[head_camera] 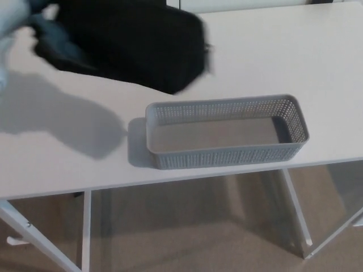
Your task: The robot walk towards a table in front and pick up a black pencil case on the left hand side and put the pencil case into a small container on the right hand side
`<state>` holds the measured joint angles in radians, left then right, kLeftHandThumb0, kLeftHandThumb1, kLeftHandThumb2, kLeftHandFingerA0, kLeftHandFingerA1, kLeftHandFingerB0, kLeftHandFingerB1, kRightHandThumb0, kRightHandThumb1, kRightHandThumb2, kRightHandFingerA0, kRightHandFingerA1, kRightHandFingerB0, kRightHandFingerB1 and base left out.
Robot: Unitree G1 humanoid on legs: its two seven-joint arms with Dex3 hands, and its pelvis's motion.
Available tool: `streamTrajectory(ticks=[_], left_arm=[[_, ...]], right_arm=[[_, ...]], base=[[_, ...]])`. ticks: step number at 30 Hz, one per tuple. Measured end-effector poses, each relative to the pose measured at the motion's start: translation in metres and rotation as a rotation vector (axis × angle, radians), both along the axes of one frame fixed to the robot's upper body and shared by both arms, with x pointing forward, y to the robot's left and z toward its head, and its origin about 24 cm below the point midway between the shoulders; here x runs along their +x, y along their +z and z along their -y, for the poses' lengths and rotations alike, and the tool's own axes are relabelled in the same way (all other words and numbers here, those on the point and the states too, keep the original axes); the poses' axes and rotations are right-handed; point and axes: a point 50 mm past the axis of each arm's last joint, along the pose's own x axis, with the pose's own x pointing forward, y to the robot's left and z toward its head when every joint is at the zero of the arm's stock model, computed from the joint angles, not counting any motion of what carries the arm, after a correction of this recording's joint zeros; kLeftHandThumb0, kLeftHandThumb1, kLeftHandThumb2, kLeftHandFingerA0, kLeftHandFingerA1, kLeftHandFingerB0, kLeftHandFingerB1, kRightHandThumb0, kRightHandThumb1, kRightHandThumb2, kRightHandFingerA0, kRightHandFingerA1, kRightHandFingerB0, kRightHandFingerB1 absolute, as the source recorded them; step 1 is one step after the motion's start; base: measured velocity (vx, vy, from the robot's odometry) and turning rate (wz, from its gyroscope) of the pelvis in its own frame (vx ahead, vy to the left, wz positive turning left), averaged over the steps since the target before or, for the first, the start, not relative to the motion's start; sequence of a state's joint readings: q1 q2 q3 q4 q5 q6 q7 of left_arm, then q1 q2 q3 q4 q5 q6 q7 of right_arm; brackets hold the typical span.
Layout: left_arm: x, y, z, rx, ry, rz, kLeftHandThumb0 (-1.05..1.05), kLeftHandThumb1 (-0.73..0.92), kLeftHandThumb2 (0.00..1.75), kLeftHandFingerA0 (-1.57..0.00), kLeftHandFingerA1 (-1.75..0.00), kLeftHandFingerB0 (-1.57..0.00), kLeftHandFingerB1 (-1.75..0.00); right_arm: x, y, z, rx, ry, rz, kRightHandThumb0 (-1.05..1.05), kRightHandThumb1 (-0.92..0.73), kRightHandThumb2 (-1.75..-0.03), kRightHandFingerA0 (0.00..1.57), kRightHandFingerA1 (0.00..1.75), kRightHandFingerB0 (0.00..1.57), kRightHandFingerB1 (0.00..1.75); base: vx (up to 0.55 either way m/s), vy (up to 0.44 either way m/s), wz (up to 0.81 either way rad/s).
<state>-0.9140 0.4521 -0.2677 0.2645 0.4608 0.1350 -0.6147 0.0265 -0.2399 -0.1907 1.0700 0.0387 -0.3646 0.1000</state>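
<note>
Beige carpet [187, 243] and the white legs [86, 226] of the desk fill the nearest strip of the head view, seen under the front edge. On the white desk [283, 62], close to that front edge and toward its right half, sits the grey perforated container [227, 156], long side parallel to the edge, with nothing inside it. Farther back and to the left, the black pencil case [142, 42] is blurred and raised above the desk near the back-left corner, throwing a broad shadow on the surface below it. The left hand [54, 39] shows only as a dark smear against the case's left end; its fingers are closed on the case.
</note>
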Motion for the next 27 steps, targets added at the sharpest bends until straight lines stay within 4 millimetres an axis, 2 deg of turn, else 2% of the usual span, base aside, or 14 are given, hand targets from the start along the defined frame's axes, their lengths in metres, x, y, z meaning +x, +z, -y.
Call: streamTrajectory(ticks=[2,7,14,15,16,17,18,19,20,21,22,24,25,27], left_arm=[[-0.002,-0.003,0.021,-0.019,-0.052,-0.017,-0.18,0.65,0.52,-0.65,-1.75,-0.53,-1.60],[-0.004,-0.011,0.060,-0.061,-0.120,-0.078,-0.17,0.63,0.54,-0.67,-1.75,-0.40,-1.70],[0.002,-0.020,0.091,-0.123,-0.113,-0.179,-0.18,0.62,0.56,-0.72,-1.75,-0.54,-1.67],[0.003,-0.022,0.093,-0.132,-0.107,-0.195,-0.15,0.62,0.53,-0.76,-1.74,-0.62,-1.31],[0.003,-0.025,0.097,-0.158,-0.099,-0.217,-0.15,0.62,0.53,-0.76,-1.74,-0.62,-1.31],[0.004,-0.027,0.099,-0.178,-0.092,-0.231,-0.19,0.46,0.83,-1.09,-1.33,-0.58,-0.77],[0.004,-0.028,0.101,-0.206,-0.084,-0.247,-0.10,0.63,0.56,-0.77,-1.69,-0.42,-0.48],[0.005,-0.029,0.102,-0.233,-0.075,-0.263,-0.20,0.65,0.54,-0.81,-1.73,-0.31,-0.42],[0.006,-0.031,0.103,-0.263,-0.065,-0.281,-0.20,0.65,0.54,-0.81,-1.73,-0.31,-0.42],[0.007,-0.032,0.104,-0.288,-0.055,-0.294,-0.15,0.62,0.58,-0.82,-1.61,-0.23,-0.36],[0.007,-0.033,0.105,-0.316,-0.044,-0.309,-0.15,0.40,0.88,-1.05,-1.23,-0.05,-0.47],[0.009,-0.037,0.105,-0.365,-0.017,-0.342,-0.15,0.41,0.89,-1.04,-1.22,-0.05,-0.47],[0.010,-0.039,0.105,-0.390,-0.003,-0.359,-0.14,0.57,0.60,-0.78,-1.57,-0.08,-0.34],[0.012,-0.043,0.106,-0.438,0.027,-0.390,-0.16,0.56,0.65,-0.78,-1.44,-0.08,-0.20]], right_arm=[[0.000,0.000,0.000,0.000,0.000,-0.001,-0.33,-0.53,-0.56,0.45,0.42,0.27,0.33],[0.001,0.000,0.000,0.000,0.002,0.002,-0.37,-0.52,-0.56,0.45,0.41,0.27,0.33],[0.003,0.000,-0.002,-0.004,0.017,0.000,-0.39,-0.53,-0.57,0.47,0.42,0.29,0.34],[0.003,0.000,-0.002,-0.005,0.018,0.000,-0.38,-0.53,-0.57,0.47,0.42,0.28,0.34],[0.003,0.000,-0.003,-0.006,0.020,-0.001,-0.38,-0.53,-0.57,0.47,0.42,0.28,0.34],[0.003,0.000,-0.003,-0.006,0.022,-0.002,-0.38,-0.53,-0.57,0.47,0.42,0.29,0.34],[0.003,0.000,-0.003,-0.007,0.024,-0.002,-0.37,-0.52,-0.55,0.47,0.42,0.28,0.34],[0.004,0.000,-0.003,-0.007,0.026,-0.002,-0.37,-0.52,-0.55,0.47,0.42,0.28,0.34],[0.004,0.000,-0.003,-0.007,0.027,-0.002,-0.37,-0.52,-0.55,0.47,0.42,0.28,0.34],[0.004,0.000,-0.004,-0.007,0.028,-0.002,-0.38,-0.52,-0.55,0.47,0.42,0.29,0.34],[0.004,0.000,-0.004,-0.007,0.028,-0.003,-0.37,-0.53,-0.56,0.47,0.41,0.29,0.33],[0.004,0.000,-0.004,-0.007,0.030,-0.003,-0.36,-0.53,-0.56,0.47,0.41,0.29,0.33],[0.004,0.000,-0.004,-0.007,0.030,-0.003,-0.37,-0.53,-0.56,0.47,0.41,0.29,0.33],[0.004,0.000,-0.004,-0.007,0.031,-0.003,-0.39,-0.53,-0.57,0.47,0.42,0.29,0.34]], base=[[0.00,0.000,0.00],[0.00,0.000,0.00],[0.00,0.000,0.00],[0.00,0.000,0.00],[0.00,0.000,0.00],[0.00,0.000,0.00],[0.00,0.000,0.00],[0.00,0.000,0.00],[0.00,0.000,0.00],[0.00,0.000,0.00],[0.00,0.000,0.00],[0.00,0.000,0.00],[0.00,0.000,0.00],[0.00,0.000,0.00]])
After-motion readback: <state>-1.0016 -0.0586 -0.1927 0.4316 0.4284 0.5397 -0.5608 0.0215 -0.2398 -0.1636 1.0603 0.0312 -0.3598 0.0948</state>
